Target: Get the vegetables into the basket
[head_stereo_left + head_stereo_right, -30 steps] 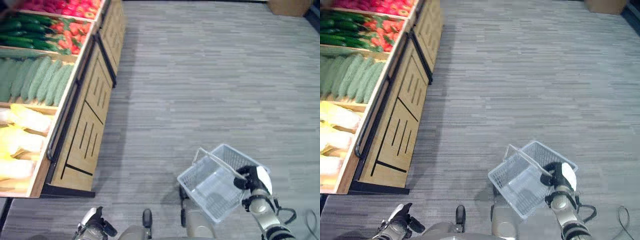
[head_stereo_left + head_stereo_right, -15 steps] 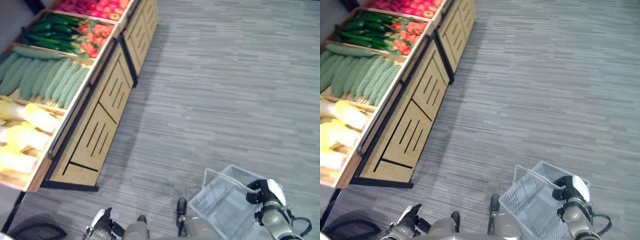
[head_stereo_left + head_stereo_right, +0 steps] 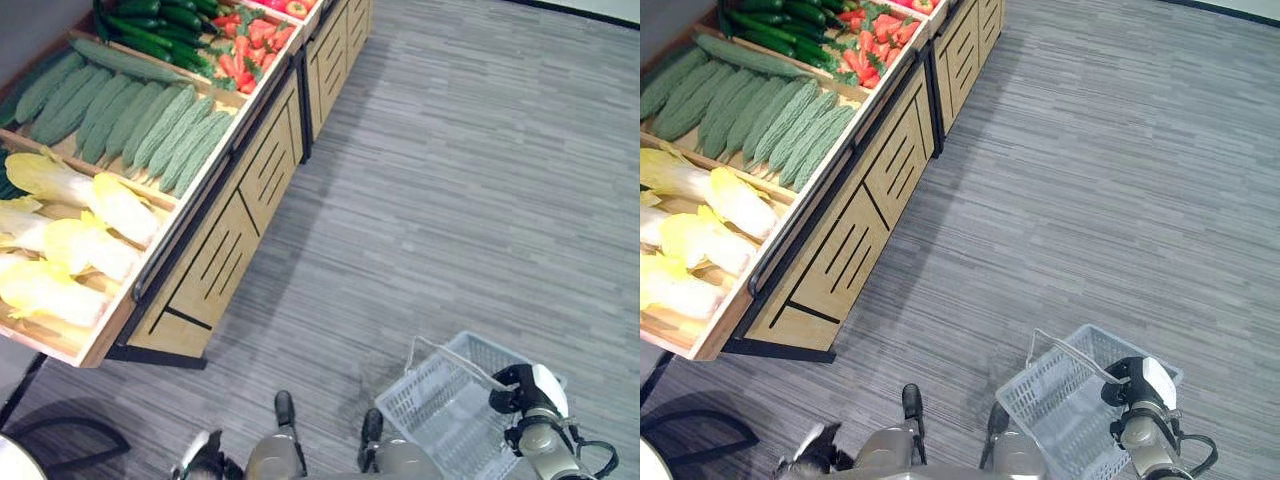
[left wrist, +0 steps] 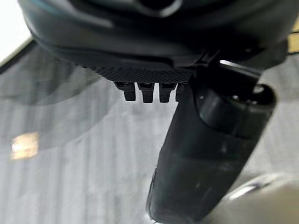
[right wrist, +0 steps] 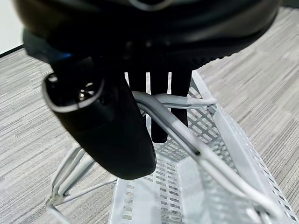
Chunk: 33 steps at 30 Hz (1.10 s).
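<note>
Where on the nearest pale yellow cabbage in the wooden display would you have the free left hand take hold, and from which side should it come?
Probably around the thick middle of the cabbage, coming from above and the aisle side. It lies on its side at the open front of the wooden display, leafy tip inward. The left hand hangs low; the right hand holds the basket.

Beside the white lattice plastic basket (image 3: 440,415), the right hand (image 3: 512,379) is matt black with a rounded white back cover (image 3: 548,385), on a silver-grey jointed forearm (image 3: 545,447). Seen closer, its glossy black thumb (image 5: 110,133) is blunt and barrel-shaped. The left hand (image 4: 154,51) is black too, with a finely ribbed palm edge and a thick, shiny thumb (image 4: 205,154).
</note>
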Motion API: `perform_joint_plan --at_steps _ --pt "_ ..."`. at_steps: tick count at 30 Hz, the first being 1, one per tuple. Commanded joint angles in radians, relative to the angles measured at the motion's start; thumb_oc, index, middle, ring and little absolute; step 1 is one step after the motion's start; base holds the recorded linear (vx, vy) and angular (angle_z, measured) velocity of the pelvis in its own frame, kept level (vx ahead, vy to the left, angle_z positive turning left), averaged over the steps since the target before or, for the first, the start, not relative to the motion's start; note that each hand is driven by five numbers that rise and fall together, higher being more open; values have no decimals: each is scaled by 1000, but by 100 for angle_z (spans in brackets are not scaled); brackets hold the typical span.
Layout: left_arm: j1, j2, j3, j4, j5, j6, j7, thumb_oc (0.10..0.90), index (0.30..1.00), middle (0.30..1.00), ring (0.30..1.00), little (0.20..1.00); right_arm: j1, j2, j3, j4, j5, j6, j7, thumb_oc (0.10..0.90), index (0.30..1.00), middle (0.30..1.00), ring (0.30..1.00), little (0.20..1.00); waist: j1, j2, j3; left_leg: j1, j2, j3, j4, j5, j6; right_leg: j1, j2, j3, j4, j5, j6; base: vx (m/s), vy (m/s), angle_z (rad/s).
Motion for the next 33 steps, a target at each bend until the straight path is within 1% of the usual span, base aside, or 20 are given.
perform_joint_plan --at_steps 1,2,4,6,9,12,15,16,18,19,20,22,23,24,26,27,29,30,32,33 --pt "10 71 22 25 29 16 30 900 1000 1000 1000 1000 -14 -27 -7 -41 -34 -24 -13 400 300 300 300 300 25 -53 -29 -59 17 1 75 -40 -19 27 -108 80 -3 111 122 85 162 2" --pt "6 80 27 26 30 15 32 900 1000 1000 1000 1000 -20 -23 -2 -31 -35 -25 -13 400 300 300 300 300 29 -63 -30 -57 8 3 72 -47 -13 23 -116 85 -6 142 132 72 123 6" --pt "6 87 29 25 32 13 33 900 1000 1000 1000 1000 -24 -22 3 -36 -41 -25 -12 400 300 300 300 300 33 -74 -33 -57 -6 3 67 -54 -6 18 -125 92 -12 174 143 77 137 1" --pt "7 89 30 24 31 13 34 900 1000 1000 1000 1000 -27 -20 4 -30 -39 -24 -13 400 300 300 300 300 34 -78 -35 -57 -10 2 64 -56 -4 16 -127 95 -14 185 146 39 88 -7" --pt "16 89 35 21 29 9 34 900 1000 1000 1000 1000 -36 -16 8 -19 -44 -22 -11 400 300 300 300 300 39 -88 -41 -50 -31 1 57 -73 10 14 -144 101 -15 229 161 66 136 -1" --pt "21 90 39 16 25 6 32 900 1000 1000 1000 1000 -48 -14 11 -12 -47 -22 -11 400 300 300 300 300 43 -90 -38 -40 -52 1 56 -92 28 1 -159 114 28 265 169 40 136 -3" --pt "20 94 37 11 22 4 31 900 1000 1000 1000 1000 -64 -9 27 -1 -43 -25 -10 400 300 300 300 300 44 -77 -24 -21 -62 -8 61 -112 50 -41 -155 136 152 264 156 25 156 -6" --pt "17 96 36 8 19 4 31 900 1000 1000 1000 1000 -65 -8 30 -4 -43 -27 -9 400 300 300 300 300 43 -71 -23 -18 -61 -13 61 -113 51 -61 -146 142 170 267 150 67 114 -11" --pt "9 103 38 6 14 4 32 900 1000 1000 1000 1000 -69 -10 36 -22 -44 -30 -10 400 300 300 300 300 29 -59 -10 6 -58 -25 48 -113 53 -119 -100 165 194 235 130 65 64 -2" --pt "9 103 39 6 14 4 32 900 1000 1000 1000 1000 -69 -11 37 -23 -44 -30 -10 400 300 300 300 300 29 -59 -9 8 -57 -25 47 -114 52 -120 -100 165 198 231 129 113 26 26" --pt "-3 107 31 3 17 5 33 900 1000 1000 1000 1000 -69 -13 39 -33 -42 -33 -15 400 300 300 300 300 20 -49 2 28 -54 -35 41 -116 47 -171 -71 161 165 186 114 129 -11 28" --pt "-11 106 25 7 20 5 33 900 1000 1000 1000 1000 -69 -14 37 -39 -41 -34 -21 400 300 300 300 300 10 -47 13 47 -56 -45 40 -123 43 -182 -70 153 136 183 115 181 -50 33" --pt "-23 106 15 5 25 4 31 900 1000 1000 1000 1000 -68 -18 35 -43 -38 -36 -25 400 300 300 300 300 -13 -44 21 70 -58 -68 38 -135 33 -216 -47 188 76 183 121 246 -109 39" --pt "-26 106 15 5 25 3 28 900 1000 1000 1000 1000 -60 -20 34 -49 -40 -37 -24 400 300 300 300 300 -25 -44 26 79 -60 -84 51 -147 29 -230 -39 222 49 194 126 279 -138 50" --pt "-30 103 15 0 23 1 28 900 1000 1000 1000 1000 -45 -22 29 -63 -40 -37 -25 400 300 300 300 300 -44 -46 29 94 -61 -112 69 -167 22 -250 -36 275 11 215 133 211 -146 49" --pt "-30 103 16 1 23 -1 27 900 1000 1000 1000 1000 -41 -22 26 -61 -40 -37 -25 400 300 300 300 300 -49 -47 28 101 -59 -123 78 -177 17 -254 -37 286 -1 224 135 194 -164 59" --pt "-29 101 15 3 21 -2 27 900 1000 1000 1000 1000 -39 -23 25 -56 -39 -36 -25 400 300 300 300 300 -52 -47 26 110 -58 -133 83 -185 14 -255 -40 290 -9 231 137 155 -154 56" --pt "-24 100 14 2 15 -3 27 900 1000 1000 1000 1000 -31 -26 25 -54 -43 -35 -20 400 300 300 300 300 -49 -52 18 123 -54 -154 92 -197 6 -249 -44 276 -5 227 136 166 -211 58" --pt "-20 99 17 3 14 -1 27 900 1000 1000 1000 1000 -29 -25 27 -56 -42 -35 -17 400 300 300 300 300 -51 -53 12 129 -49 -160 95 -200 4 -238 -42 266 1 216 132 154 -228 61" --pt "-11 96 27 9 4 2 31 900 1000 1000 1000 1000 -29 -32 33 -64 -46 -36 -11 400 300 300 300 300 -45 -52 -4 141 -28 -171 95 -199 -8 -226 -22 249 18 190 119 145 -304 47"
